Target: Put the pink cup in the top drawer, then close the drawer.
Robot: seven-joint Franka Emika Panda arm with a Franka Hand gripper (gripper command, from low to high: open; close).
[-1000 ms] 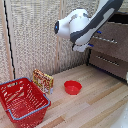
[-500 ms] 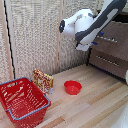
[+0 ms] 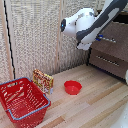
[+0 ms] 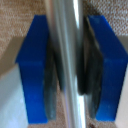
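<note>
Robot gripper closes around the handle of a dark wooden dresser

In the wrist view the two blue-tipped fingers are closing around a thin silver bar handle, dark pads still a little off its sides. In the exterior view the white arm reaches in from the upper right toward the dresser, which stands at the exterior view's right against a woven wall panel; the gripper itself shows below the arm's end there. On the wooden floor, a low red bowl sits near the middle, a red wire basket lies at the near left, and a yellow patterned packet stands just beyond the basket. The pink cup shows in neither view.
</note>
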